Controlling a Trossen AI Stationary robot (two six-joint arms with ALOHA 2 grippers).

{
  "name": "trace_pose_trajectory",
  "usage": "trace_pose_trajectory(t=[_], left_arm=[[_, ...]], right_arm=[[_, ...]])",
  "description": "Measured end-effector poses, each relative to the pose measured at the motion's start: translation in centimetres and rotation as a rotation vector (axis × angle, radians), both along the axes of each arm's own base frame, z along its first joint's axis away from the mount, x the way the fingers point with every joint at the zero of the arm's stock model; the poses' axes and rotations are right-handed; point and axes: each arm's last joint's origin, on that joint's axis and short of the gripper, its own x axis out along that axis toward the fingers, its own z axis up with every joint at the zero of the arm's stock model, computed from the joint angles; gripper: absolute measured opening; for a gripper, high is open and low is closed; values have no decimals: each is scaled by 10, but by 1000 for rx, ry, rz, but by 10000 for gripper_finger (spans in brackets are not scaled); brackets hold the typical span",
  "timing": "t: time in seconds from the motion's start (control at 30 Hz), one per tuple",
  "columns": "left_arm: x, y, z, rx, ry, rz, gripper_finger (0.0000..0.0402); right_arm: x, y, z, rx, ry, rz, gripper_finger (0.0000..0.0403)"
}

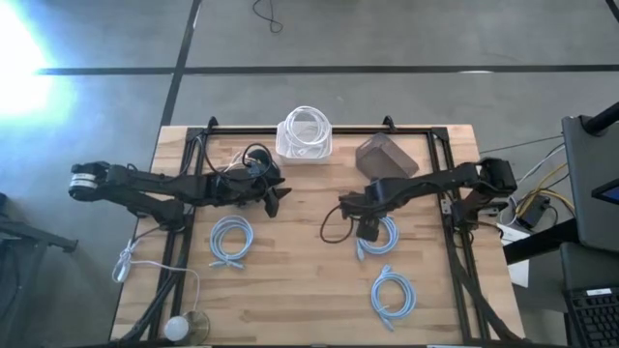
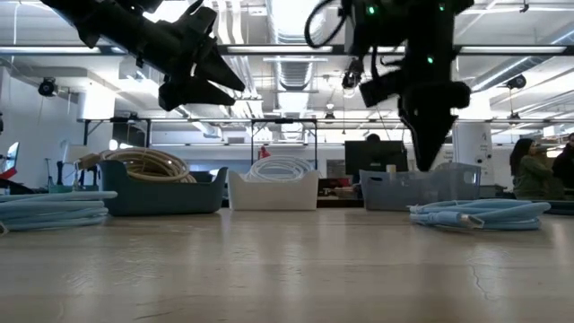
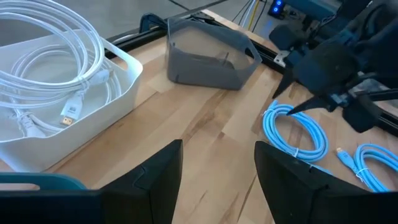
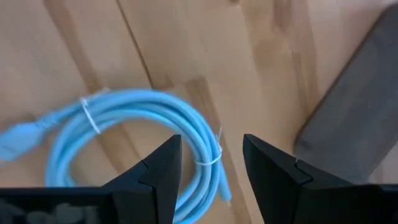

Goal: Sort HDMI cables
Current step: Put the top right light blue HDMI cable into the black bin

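Three light blue HDMI coils lie flat on the table: one (image 1: 231, 240) near the left arm, one (image 1: 382, 235) under my right gripper, one (image 1: 392, 295) nearer the front edge. A white coil (image 3: 50, 68) rests in the white bin (image 1: 305, 135). Tan coils (image 2: 143, 164) sit in the teal bin (image 2: 161, 190). My right gripper (image 4: 211, 171) is open, pointing down, and hovers above the middle blue coil (image 4: 143, 130) with a finger over each side of its strand. My left gripper (image 3: 217, 174) is open and raised in front of the white bin.
An empty grey bin (image 1: 387, 155) stands at the far edge, right of the white bin. A loose white cord with a round puck end (image 1: 184, 327) lies at the front left corner. Bare wood shows at the table's centre (image 1: 309, 271). People show in the room beyond (image 2: 529, 166).
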Motion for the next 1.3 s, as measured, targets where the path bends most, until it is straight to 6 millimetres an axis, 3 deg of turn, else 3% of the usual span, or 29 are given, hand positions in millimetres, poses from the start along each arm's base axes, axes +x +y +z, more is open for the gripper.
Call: trace_pose_trajectory(t=[0.27, 0.47, 0.63, 0.77, 1.0, 1.2, 1.3], left_arm=[[0, 0, 0, 0, 0, 0, 204], [0, 0, 0, 0, 0, 0, 204], [0, 0, 0, 0, 0, 0, 204], [0, 0, 0, 1, 0, 0, 204], [0, 0, 0, 1, 0, 0, 204], [0, 0, 0, 1, 0, 0, 204], [0, 0, 0, 1, 0, 0, 204]], right_arm=[[-16, 0, -34, 50, 133, -4, 166], [-22, -2, -56, 54, 112, -4, 166], [-24, -5, -64, 33, 88, -9, 159], [-24, -6, -64, 42, 83, -20, 124], [-12, -8, -52, 34, 34, -27, 40], [12, -8, -18, 10, -63, -34, 40], [19, -12, 8, -163, -83, -89, 48]])
